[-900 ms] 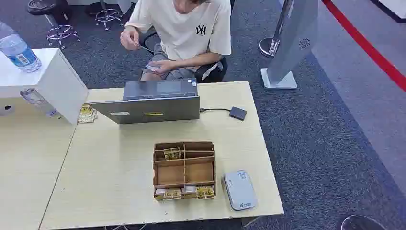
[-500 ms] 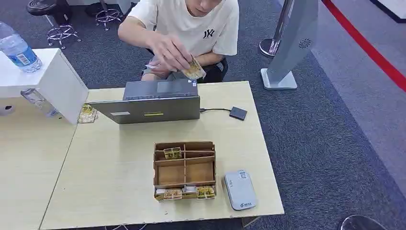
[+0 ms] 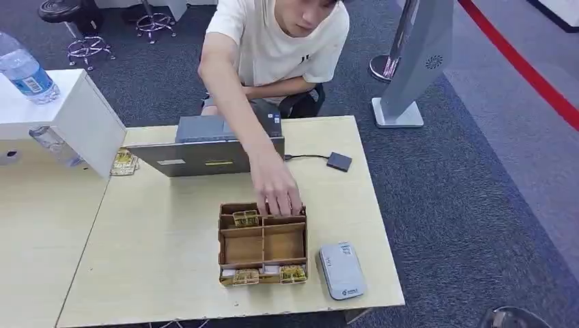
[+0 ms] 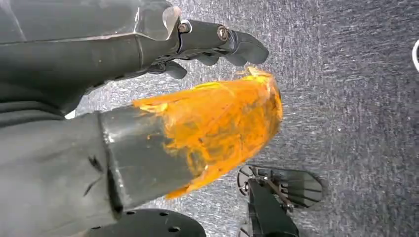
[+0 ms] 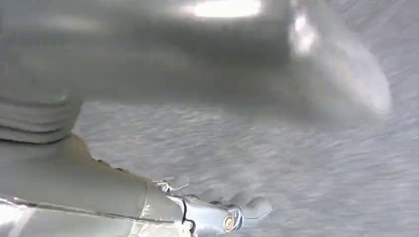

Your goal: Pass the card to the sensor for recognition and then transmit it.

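A wooden divided box (image 3: 263, 244) sits near the table's front edge. Gold-patterned cards lie in its back compartment (image 3: 246, 219) and its front row (image 3: 293, 274). To the right of the box lies a grey-white sensor pad (image 3: 341, 270). A person's hand (image 3: 276, 193) reaches over the laptop into the box's back compartment. My left hand (image 4: 148, 138), its thumb wrapped in orange tape, hangs over the carpet with fingers (image 4: 225, 39) apart and nothing in it. My right hand (image 5: 163, 64) also hangs over grey carpet, empty, its thumb and fingers (image 5: 232, 217) apart.
A grey laptop (image 3: 215, 147) stands at the table's back edge, cabled to a small black box (image 3: 339, 161). The person (image 3: 287, 41) sits behind it. A white stand with a water bottle (image 3: 24, 68) is at the left; more cards (image 3: 124, 161) lie beside it.
The person leaned forward and brought a hand, which held a gold card above the laptop, down into the box's back compartment. My left hand has not moved; my right hand has risen and moved sideways, and is still moving.
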You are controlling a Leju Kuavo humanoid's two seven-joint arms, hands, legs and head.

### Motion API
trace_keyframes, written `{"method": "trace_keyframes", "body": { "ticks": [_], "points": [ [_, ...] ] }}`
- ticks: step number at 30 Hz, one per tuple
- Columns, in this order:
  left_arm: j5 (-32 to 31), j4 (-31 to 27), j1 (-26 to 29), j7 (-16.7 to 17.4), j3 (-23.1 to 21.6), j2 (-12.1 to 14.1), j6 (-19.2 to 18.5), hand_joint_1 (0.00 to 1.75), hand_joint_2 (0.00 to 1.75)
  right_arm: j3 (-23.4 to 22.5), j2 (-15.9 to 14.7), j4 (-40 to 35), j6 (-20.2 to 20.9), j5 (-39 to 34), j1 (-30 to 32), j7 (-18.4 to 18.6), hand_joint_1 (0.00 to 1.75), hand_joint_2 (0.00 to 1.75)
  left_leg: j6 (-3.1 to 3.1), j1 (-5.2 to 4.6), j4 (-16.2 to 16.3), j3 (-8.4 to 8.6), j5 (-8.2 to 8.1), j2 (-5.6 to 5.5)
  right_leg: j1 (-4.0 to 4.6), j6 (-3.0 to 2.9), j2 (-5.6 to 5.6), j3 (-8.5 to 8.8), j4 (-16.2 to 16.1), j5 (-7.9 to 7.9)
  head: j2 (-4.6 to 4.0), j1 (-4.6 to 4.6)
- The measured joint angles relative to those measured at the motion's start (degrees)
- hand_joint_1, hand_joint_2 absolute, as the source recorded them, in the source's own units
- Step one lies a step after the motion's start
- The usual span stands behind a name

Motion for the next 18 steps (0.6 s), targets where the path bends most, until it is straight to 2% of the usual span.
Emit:
{"method": "trace_keyframes", "body": {
  "ticks": [3, 9, 18],
  "points": [
    [-0.3, 0.2, 0.0, 0.0, 0.4, 0.0, 0.1, 0.0, 0.0, -0.1, 1.8, -5.1, -1.4, 2.1, -0.7, -1.3, 0.0, 1.75, -0.01, 0.02, 0.0, 0.0, 0.01, 0.0, 0.01, 0.0, 0.0, 0.0, 0.0, 0.0, 0.0, -0.02],
    [-0.9, 0.3, 0.0, 0.4, 0.9, -0.2, 0.5, 0.0, 0.0, 0.9, 7.0, -18.8, -5.4, 4.8, -0.1, -1.2, 0.0, 1.75, -0.01, 0.03, 0.0, -0.01, 0.01, 0.0, 0.02, 0.0, 0.0, -0.01, 0.0, -0.01, 0.0, -0.02],
    [-1.9, 0.3, 0.1, 0.4, 1.7, -0.3, 0.5, 0.0, 0.0, 7.2, 13.6, -39.6, -11.5, 9.8, 3.5, -1.9, 0.0, 1.75, -0.01, 0.02, 0.0, -0.01, 0.01, 0.01, 0.01, 0.0, 0.02, -0.02, 0.0, -0.01, 0.0, 0.0]
  ]
}}
